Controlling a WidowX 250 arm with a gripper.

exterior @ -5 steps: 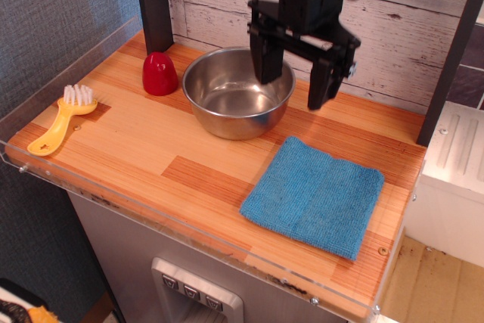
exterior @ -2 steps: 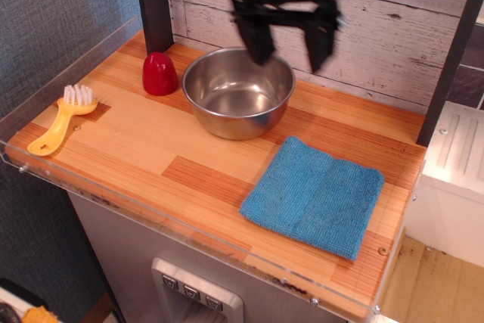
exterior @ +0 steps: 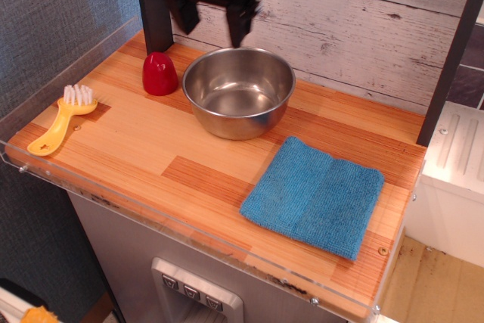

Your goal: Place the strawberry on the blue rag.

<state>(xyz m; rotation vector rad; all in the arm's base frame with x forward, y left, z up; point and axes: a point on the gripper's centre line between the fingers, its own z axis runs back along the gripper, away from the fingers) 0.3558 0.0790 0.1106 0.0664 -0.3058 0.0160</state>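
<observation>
Below the end effector [exterior: 212, 22], the steel bowl [exterior: 238, 92] looks brushed and shiny. Left of it, the strawberry [exterior: 159, 74] is glossy red plastic. The blue rag [exterior: 314, 195] is rough terry cloth on the smooth wooden bench [exterior: 144, 141].

Red strawberry [exterior: 159, 74], blue rag [exterior: 314, 196]

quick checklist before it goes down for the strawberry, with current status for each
1. End effector open: ok, its fingers are spread with nothing between them.
2. Strawberry free to grasp: ok, it sits upright on the table, apart from the steel bowl and the dark post.
3. End effector lined up over the strawberry: not ok, it hangs up and to the right of it in the picture, near the bowl's back rim.
4. Blue rag clear for placing: ok, it lies flat with nothing on it.
5. Path from strawberry to rag: cannot tell, the bowl stands between them, so clearance depends on lift height.
</observation>
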